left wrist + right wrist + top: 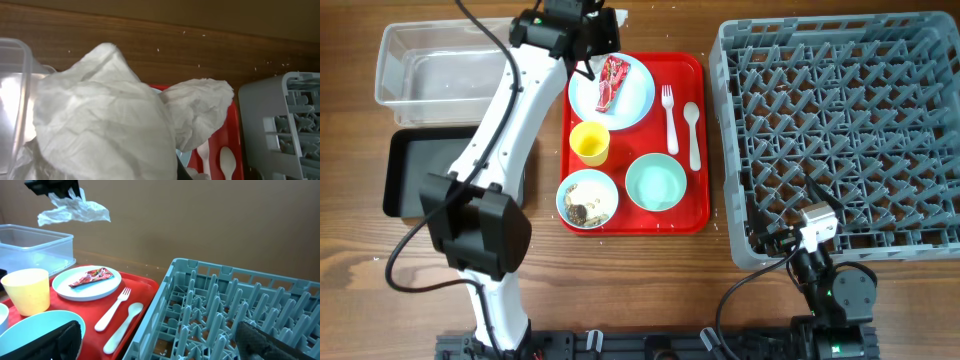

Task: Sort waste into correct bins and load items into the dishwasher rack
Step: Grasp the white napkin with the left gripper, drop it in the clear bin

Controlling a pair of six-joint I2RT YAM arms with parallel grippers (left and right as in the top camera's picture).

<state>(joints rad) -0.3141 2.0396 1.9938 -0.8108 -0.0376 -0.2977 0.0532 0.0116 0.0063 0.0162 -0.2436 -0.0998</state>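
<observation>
Wooden desk (360, 265), going left to right: the clear tub (430, 65) sits at 10 o'clock and the black tray (405, 175) at 9, and I can't spot anything in either. Next, the left gripper (64, 189) is clenched on the napkin (75, 211), up in the air at the red tray's (698, 215) 12 o'clock, just right of the tub.

So basically nothing's sorted yet. On the red tray, the wrapper (611, 82) lies on the plate (638, 100) and the scraps (582, 212) sit in the bowl (563, 190) at 7 o'clock. The yellow cup (589, 143), second bowl (656, 183), fork (670, 118) and spoon (693, 135) are there too.

Over at 3 o'clock the rack (840, 130) is empty, and the right gripper (775, 238) waits at its near edge, fingers spread, holding nothing.

Left wrist view is partly blocked by the napkin, so the fingers are hidden there, and the arm covers part of the black tray.
</observation>
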